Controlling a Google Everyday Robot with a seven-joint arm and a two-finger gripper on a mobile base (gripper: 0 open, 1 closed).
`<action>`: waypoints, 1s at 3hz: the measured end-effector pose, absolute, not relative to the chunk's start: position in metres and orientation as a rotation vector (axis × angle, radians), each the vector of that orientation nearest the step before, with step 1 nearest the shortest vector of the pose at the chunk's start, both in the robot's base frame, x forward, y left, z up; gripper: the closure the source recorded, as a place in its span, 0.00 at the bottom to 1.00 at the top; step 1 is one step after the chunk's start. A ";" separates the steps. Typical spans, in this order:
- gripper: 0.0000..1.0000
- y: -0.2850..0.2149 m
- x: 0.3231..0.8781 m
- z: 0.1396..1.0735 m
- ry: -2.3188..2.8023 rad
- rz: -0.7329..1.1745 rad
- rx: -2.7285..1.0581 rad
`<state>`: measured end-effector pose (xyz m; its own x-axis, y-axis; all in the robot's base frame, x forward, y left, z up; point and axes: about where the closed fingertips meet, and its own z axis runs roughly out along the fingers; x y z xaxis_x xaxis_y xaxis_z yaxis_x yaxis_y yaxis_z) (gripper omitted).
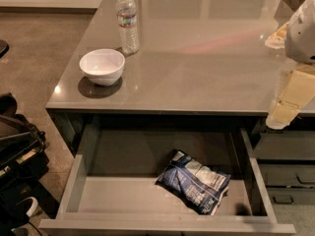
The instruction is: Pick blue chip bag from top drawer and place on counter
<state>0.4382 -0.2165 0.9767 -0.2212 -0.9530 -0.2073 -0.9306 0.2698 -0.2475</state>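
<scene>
The blue chip bag (194,182) lies flat on the grey bottom of the open top drawer (118,195), towards its right side, crinkled with white panels facing up. The counter (197,58) spreads above the drawer, glossy grey-brown. My gripper (284,107) hangs at the right edge of the view, pale beige below a white arm housing (302,31). It sits over the counter's front right edge, above and to the right of the bag, and is apart from it.
A white bowl (102,66) and a clear plastic water bottle (128,21) stand on the counter's left part. Narrower dark drawers with handles (288,178) are at the right, below the counter. Dark equipment (17,156) is on the floor at the left.
</scene>
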 end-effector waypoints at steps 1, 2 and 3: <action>0.00 -0.217 0.437 0.977 2.222 -0.104 -1.715; 0.00 -0.207 0.414 0.971 2.177 -0.073 -1.665; 0.00 -0.216 0.391 0.911 2.198 0.035 -1.537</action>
